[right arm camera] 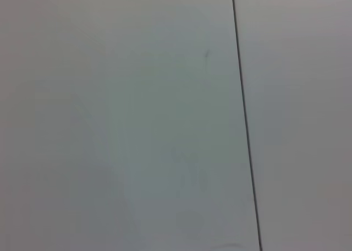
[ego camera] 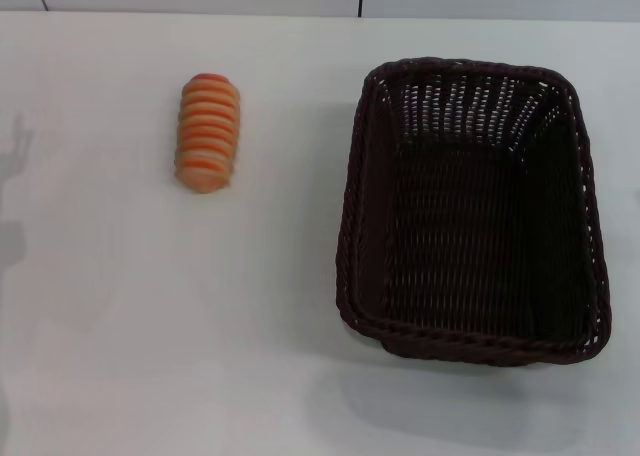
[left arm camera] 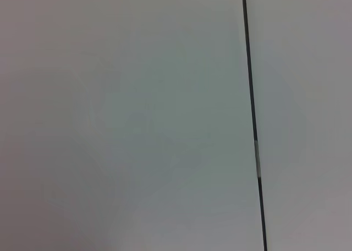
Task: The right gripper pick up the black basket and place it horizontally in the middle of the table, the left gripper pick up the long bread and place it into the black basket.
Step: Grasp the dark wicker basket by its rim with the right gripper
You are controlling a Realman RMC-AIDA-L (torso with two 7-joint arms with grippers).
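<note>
Nearest the head camera, black basket point(ego camera: 470, 211) at the right of the white table point(ego camera: 150, 326), long axis running away from the robot, nothing inside. Long bread point(ego camera: 208, 132) well apart to its left, farther back, ridged side up. Neither left gripper nor right gripper in sight; wrist views only pale panels split by a dark seam point(left arm camera: 253, 119), so finger state impossible to tell.
</note>
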